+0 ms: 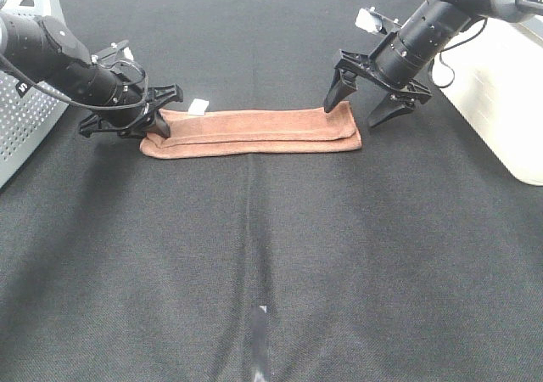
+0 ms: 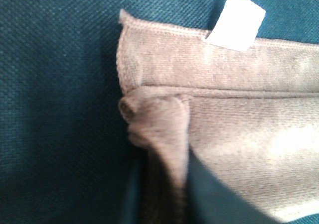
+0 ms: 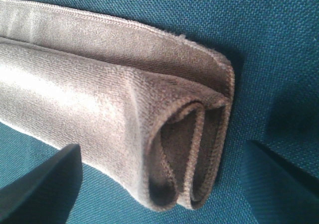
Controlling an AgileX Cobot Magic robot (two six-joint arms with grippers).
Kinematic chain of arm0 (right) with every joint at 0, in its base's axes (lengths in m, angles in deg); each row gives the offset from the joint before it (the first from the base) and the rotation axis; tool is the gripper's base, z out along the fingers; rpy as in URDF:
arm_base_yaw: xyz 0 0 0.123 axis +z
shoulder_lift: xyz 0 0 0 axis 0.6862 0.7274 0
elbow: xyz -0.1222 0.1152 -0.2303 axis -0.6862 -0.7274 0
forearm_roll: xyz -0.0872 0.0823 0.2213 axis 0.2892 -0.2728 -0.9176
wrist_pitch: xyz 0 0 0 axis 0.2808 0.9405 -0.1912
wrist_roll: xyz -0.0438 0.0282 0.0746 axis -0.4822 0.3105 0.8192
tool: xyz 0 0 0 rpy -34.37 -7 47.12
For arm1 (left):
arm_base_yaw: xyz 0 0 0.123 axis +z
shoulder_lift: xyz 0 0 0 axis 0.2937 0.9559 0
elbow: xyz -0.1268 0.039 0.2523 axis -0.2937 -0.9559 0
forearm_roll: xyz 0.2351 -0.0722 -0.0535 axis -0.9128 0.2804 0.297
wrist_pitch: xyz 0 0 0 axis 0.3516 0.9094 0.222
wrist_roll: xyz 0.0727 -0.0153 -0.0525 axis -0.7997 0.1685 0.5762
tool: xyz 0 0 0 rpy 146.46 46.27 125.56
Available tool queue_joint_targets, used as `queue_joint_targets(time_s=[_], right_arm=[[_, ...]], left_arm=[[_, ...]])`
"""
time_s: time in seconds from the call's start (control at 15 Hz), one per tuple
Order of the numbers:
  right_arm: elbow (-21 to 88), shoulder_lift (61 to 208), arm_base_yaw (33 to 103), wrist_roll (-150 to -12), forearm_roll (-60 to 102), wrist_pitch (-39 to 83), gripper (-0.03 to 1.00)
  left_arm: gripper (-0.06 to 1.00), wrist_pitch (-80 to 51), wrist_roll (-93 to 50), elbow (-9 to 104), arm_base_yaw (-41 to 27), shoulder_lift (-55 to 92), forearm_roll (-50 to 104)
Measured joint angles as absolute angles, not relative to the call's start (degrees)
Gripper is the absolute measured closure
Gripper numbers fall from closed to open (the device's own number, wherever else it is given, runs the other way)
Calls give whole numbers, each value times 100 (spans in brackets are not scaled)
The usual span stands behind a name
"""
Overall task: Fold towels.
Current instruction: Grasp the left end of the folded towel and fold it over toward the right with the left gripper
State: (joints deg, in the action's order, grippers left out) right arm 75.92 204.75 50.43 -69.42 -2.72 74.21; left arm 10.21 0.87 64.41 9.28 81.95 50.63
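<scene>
**Left gripper (image 2: 167, 189) pinching towel (image 2: 239, 134) end, right gripper (image 3: 162, 152) wide**

Closest thing in my left wrist cam is one dark finger (image 2: 219, 199), hard against a bunched ridge of towel corner. It looks clamped narrow on that ridge. The other finger is mostly hidden, so I'm going by the pinch in the cloth.

Right wrist cam: both fingers (image 3: 42, 184) are spread wide either side of the towel (image 3: 114, 99) end and not touching it. I see stacked layers looping at that end.

From the high cam, the towel (image 1: 254, 130) is a long narrow folded strip, lying flat left-to-right across the far-middle of the black table (image 1: 271, 255). The white tag (image 1: 198, 106) sticks out of the far edge near the left end, same tag (image 2: 235, 21) in the left wrist cam. Left gripper (image 1: 159, 127) sits low on the left end. Right gripper (image 1: 361, 102) straddles the right end, tips just above the cloth.

Off to the sides: white box (image 1: 501, 93) on the right, grey perforated panel (image 1: 21, 127) on the left. A small white mark (image 1: 261, 314) is on the near table.
</scene>
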Motion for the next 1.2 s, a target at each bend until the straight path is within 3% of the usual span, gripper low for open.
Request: queue_joint_targets(time_s=[0.2,0.73,1.2], right_arm=[[7592,20475,5043,-6942,-277,7416,16],[7592,20315,5043,-6816,-249,7639,16],[7592,20315,5043,-6793,-249,7811,16]], left_arm=[[87,1044,87,6441,928,8178,4971],[87,1715,1004,6441,1209,7095,2760],[87,2414,1124,7460,361,7055,3442]])
